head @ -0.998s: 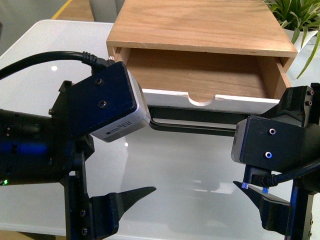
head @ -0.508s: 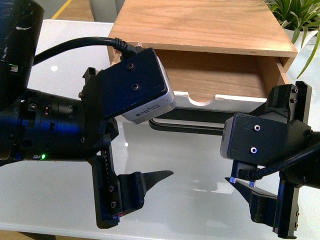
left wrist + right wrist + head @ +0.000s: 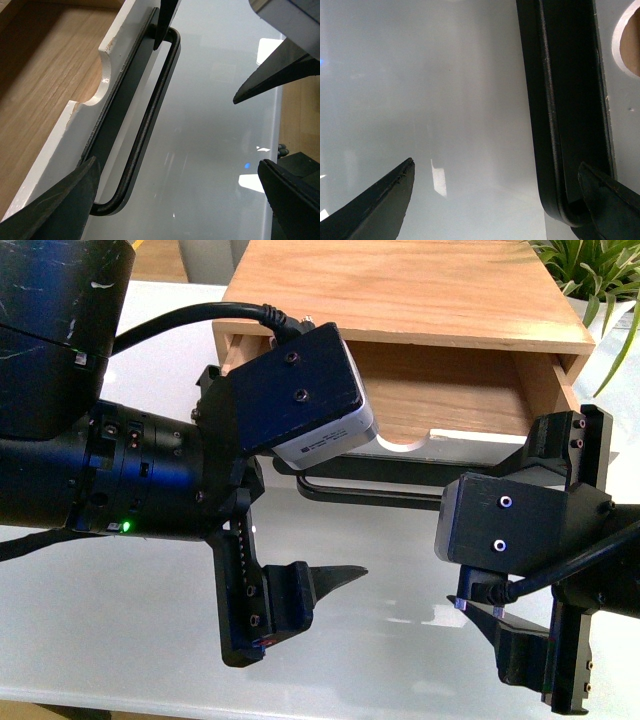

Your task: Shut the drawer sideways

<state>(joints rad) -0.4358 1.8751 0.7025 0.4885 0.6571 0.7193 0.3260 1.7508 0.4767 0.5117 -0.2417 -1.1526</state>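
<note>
The drawer [image 3: 450,380] stands pulled out of the wooden cabinet [image 3: 400,290]. Its white front panel [image 3: 470,438] has a half-round notch, and its black bar handle [image 3: 390,492] faces me. My left gripper [image 3: 180,200] is open over the table in front of the handle [image 3: 150,115]. One of its fingers [image 3: 65,200] is by the handle's end and the front panel [image 3: 75,130]. My right gripper [image 3: 495,172] is open too, with one finger [image 3: 605,200] at the other end of the handle [image 3: 547,100]. Neither gripper holds anything.
The glossy white table [image 3: 400,580] runs from the drawer front to its near edge below both arms. A green plant [image 3: 600,280] stands at the back right beside the cabinet. Both wrist camera housings hide parts of the drawer front in the front view.
My left arm has moved forward and to the right, closer to the drawer front. The right arm has shifted slightly left. The drawer has not moved.
</note>
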